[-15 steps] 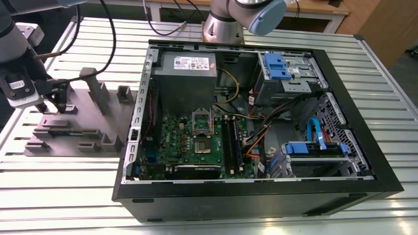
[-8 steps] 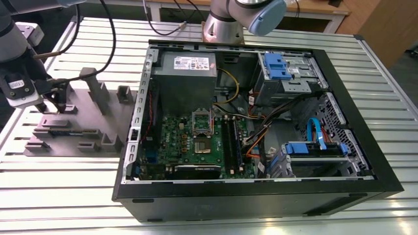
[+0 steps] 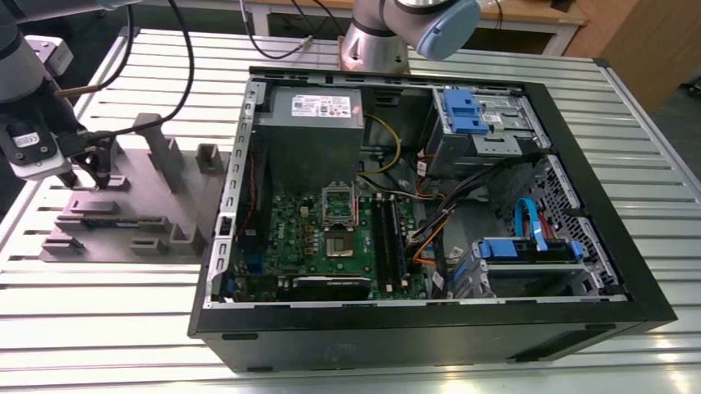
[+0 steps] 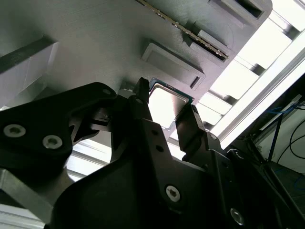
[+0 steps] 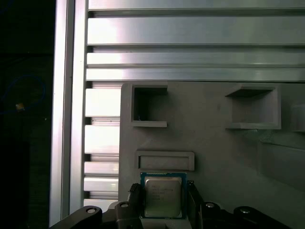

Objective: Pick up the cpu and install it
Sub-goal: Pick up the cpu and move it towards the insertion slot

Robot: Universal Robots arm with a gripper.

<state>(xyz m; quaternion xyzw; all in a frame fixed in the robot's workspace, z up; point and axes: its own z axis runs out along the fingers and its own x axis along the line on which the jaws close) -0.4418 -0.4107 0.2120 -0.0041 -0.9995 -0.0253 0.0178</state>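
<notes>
The cpu (image 5: 163,196) is a small square chip with a silvery top and a thin green edge, and it lies at the edge of the grey holder block (image 5: 214,152). My gripper (image 5: 163,202) has one black finger against each side of the chip and is shut on it. The second wrist view shows the cpu (image 4: 164,106) caught between the fingertips (image 4: 141,101) of the gripper (image 4: 166,113), close to the block (image 4: 86,38). In the exterior view the gripper (image 3: 93,174) is down on the block (image 3: 121,222) at the exterior view's left, well away from the motherboard socket (image 3: 337,220).
An open black computer case (image 3: 438,316) lies on the slatted metal table (image 3: 110,304), with the green motherboard (image 3: 312,246), cables, blue drive bays (image 3: 465,111) and a power supply (image 3: 315,115) inside. Upright posts (image 3: 164,152) rise from the holder block. The arm's base (image 3: 378,45) stands behind the case.
</notes>
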